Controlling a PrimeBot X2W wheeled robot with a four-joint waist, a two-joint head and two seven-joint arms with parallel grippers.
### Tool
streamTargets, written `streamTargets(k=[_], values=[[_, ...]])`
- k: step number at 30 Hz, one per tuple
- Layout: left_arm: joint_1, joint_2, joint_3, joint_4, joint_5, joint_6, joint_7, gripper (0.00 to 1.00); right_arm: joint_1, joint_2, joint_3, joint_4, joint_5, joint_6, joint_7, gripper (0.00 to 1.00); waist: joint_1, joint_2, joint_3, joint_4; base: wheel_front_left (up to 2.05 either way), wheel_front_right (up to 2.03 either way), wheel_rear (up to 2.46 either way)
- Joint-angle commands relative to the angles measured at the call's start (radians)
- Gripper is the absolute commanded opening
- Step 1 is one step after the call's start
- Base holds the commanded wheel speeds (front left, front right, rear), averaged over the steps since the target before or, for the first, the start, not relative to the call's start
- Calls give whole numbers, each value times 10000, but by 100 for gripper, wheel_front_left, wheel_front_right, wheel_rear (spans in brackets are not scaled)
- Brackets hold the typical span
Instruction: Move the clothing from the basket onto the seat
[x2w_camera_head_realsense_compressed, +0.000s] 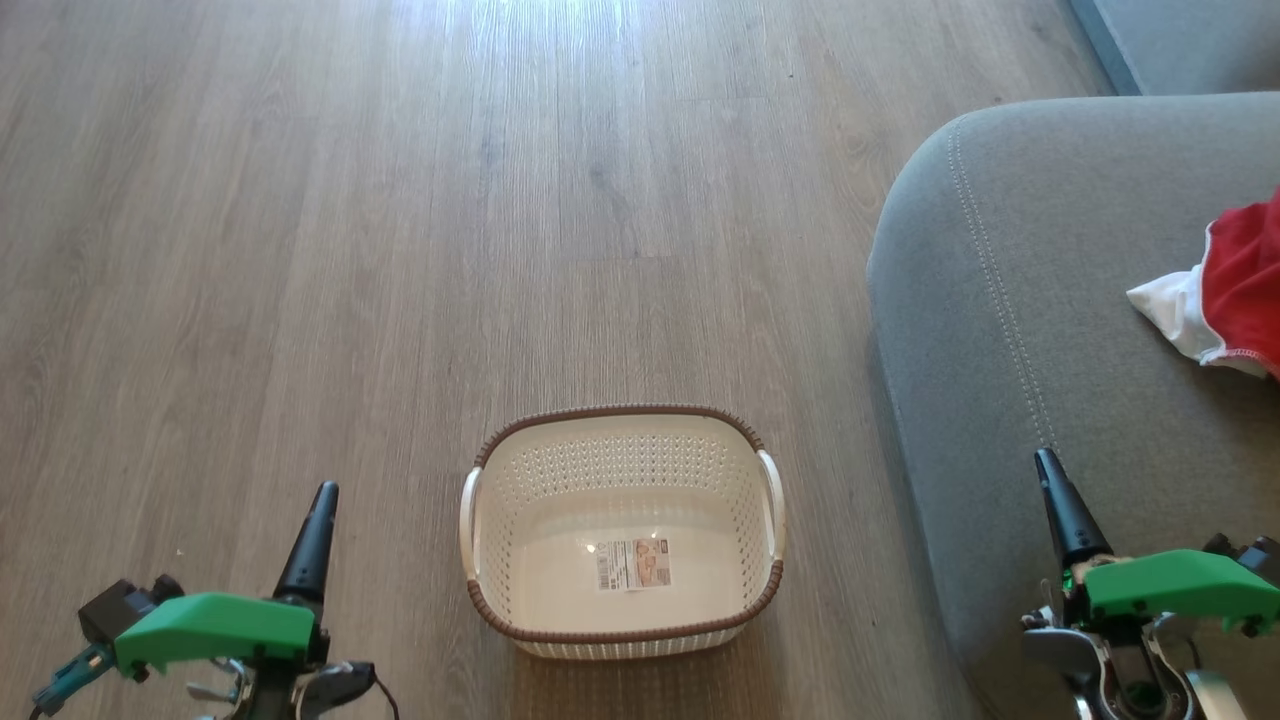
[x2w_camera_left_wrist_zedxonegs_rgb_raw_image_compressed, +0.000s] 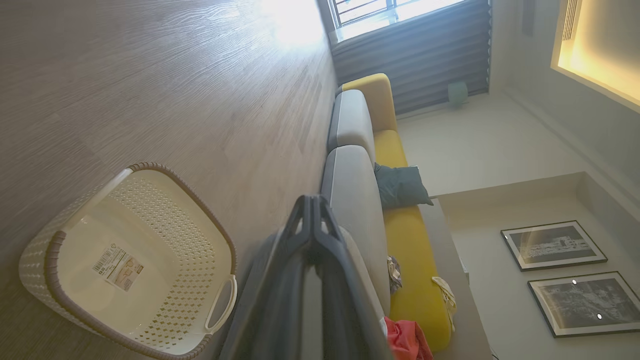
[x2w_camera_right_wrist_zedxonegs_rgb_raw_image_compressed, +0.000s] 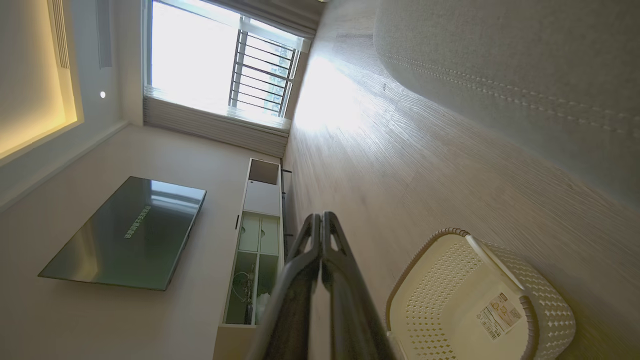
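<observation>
Left pincer (x2w_camera_head_realsense_compressed: 323, 492) and right pincer (x2w_camera_head_realsense_compressed: 1046, 460) closed on nothing; basket (x2w_camera_head_realsense_compressed: 620, 412) on the floor (x2w_camera_head_realsense_compressed: 300, 250), clothing (x2w_camera_head_realsense_compressed: 1245, 285) on the seat (x2w_camera_head_realsense_compressed: 1000, 300).
Nearest, both pincers point forward with their fingers pressed together, the left over the floor, the right showing against the seat's near part. Between them the basket stands upright on the floor, beside the seat's side edge, its bottom sticker (x2w_camera_head_realsense_compressed: 633, 563) in plain sight. Farther off, the red clothing with white trim lies crumpled on the seat, well in from its rounded corner.

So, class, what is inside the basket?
A label sticker on the bottom of the basket, and no clothing; the red clothing lies on the seat. The whole bottom shows, so nothing sits hidden there.
</observation>
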Motion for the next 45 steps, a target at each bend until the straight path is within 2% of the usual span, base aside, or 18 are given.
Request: streamTargets(k=[1,25,45], values=[[-610,40,343,-307,-311,-106,93,0,-595,0,72,-369,338,1,112,0,0,0,0,4,0,0,0],[-839,38,824,-275,-2753,-529,774,0,-738,57,-355,-386,2727,0,804,0,0,0,0,60,0,0,0],[-839,35,828,-276,-2750,-529,777,0,-742,87,-399,-384,2691,0,839,0,0,0,0,60,0,0,0]])
